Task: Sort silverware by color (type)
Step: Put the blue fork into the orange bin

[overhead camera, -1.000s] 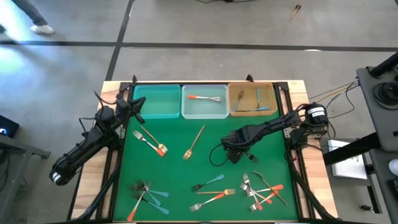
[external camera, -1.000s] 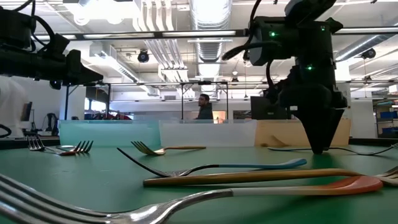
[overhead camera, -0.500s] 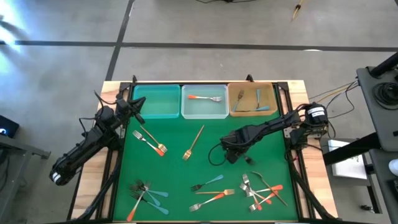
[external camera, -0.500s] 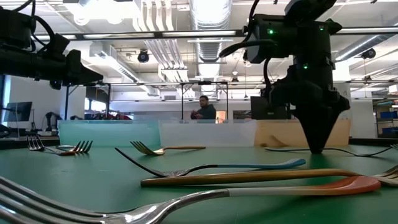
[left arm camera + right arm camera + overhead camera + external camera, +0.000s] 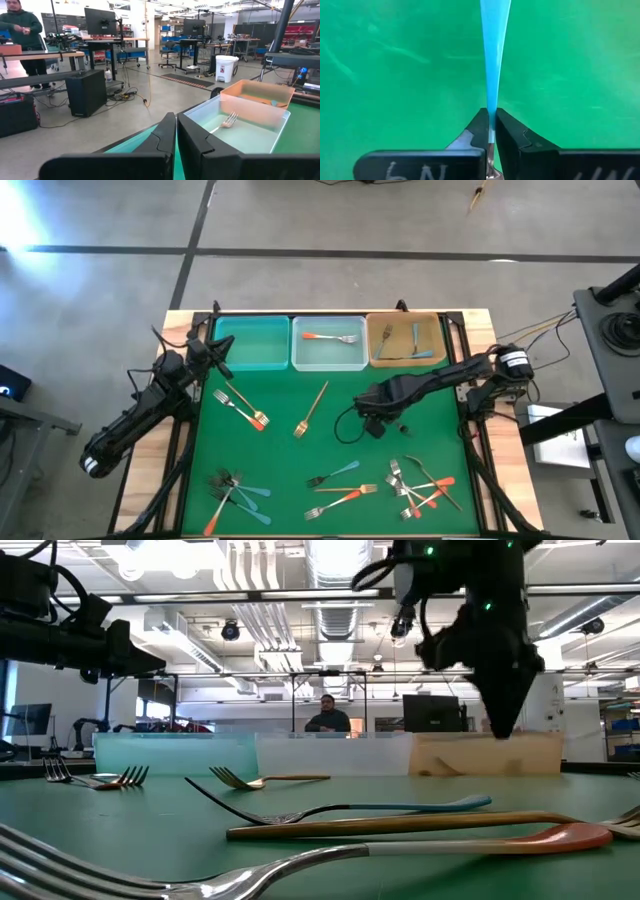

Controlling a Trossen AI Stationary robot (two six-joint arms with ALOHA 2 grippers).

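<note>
While the left gripper (image 5: 176, 145) is waiting shut by the teal bin (image 5: 250, 342), the right gripper (image 5: 491, 131) is hanging over the green mat (image 5: 300, 455), squeezing a blue fork (image 5: 494, 60). The handle is sticking straight out past its fingertips, above the mat.

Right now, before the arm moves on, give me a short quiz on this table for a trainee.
1. True or false: the right gripper is clamped on a blue-handled fork.
2. The orange-handled fork lies in which bin: A left, B middle, C right?
3. Fill in: the left gripper has its jaws ___.
Key: 1 true; 2 B, the middle bin; 3 shut.
</note>
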